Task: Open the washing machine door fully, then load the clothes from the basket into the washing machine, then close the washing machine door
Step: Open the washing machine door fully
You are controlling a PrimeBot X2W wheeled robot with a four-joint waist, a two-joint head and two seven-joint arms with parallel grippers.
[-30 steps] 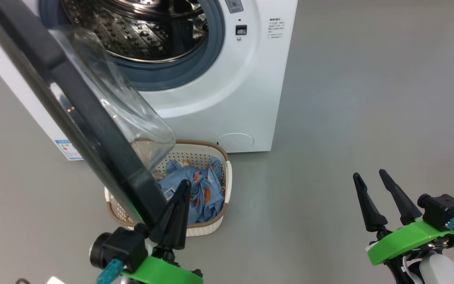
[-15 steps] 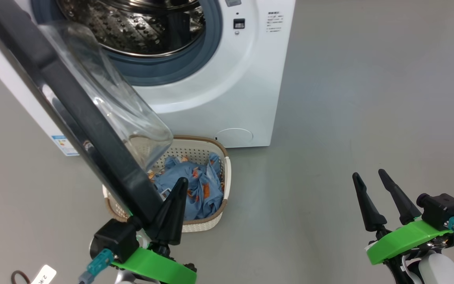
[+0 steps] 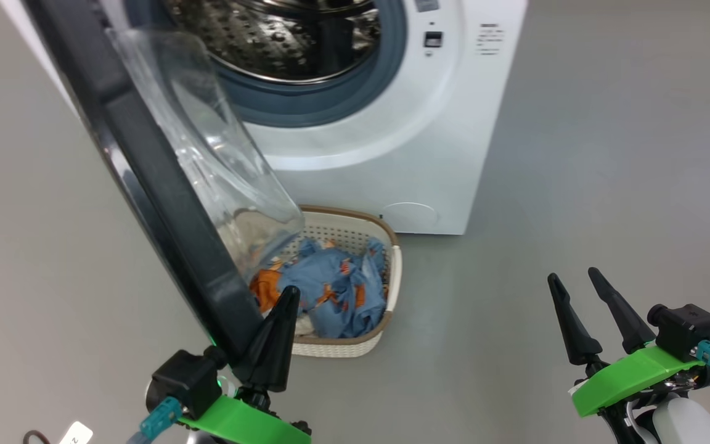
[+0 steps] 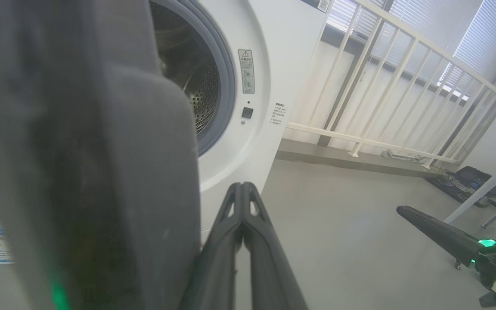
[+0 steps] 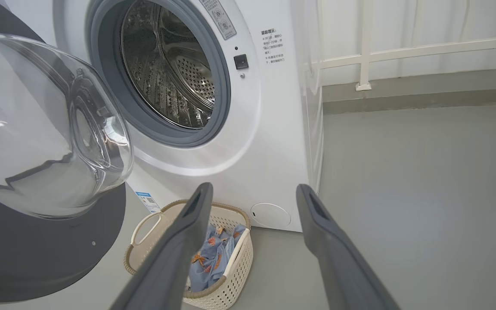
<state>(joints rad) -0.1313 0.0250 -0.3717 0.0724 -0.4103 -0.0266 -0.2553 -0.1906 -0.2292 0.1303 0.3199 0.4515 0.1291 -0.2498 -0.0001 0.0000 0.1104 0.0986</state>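
Observation:
The washing machine [image 3: 392,154] stands with its steel drum [image 5: 166,73] exposed. Its washing machine door [image 3: 164,203] hangs open towards me, black rim edge-on, clear glass bowl [image 5: 45,129] bulging right. Below it on the floor sits the basket [image 3: 355,348], holding the blue bear-printed clothes [image 3: 336,293] with an orange patch. My left gripper [image 3: 287,295] is shut on nothing, its fingers [image 4: 243,215] lying against the door's lower rim [image 4: 101,172]. My right gripper [image 3: 571,274] hovers open over bare floor at the right, pointing at the machine's lower front.
Grey floor stretches wide to the right of the machine. A white railing [image 4: 403,86] with blinds behind it runs along the far wall, and dark equipment [image 4: 467,181] lies on the floor beneath it. A small tag [image 3: 74,435] lies at the lower left.
The head camera has shifted, so machine and basket sit further right in the picture. The door has swung a little wider from the opening, with my left gripper still at its rim. Right gripper moved slightly.

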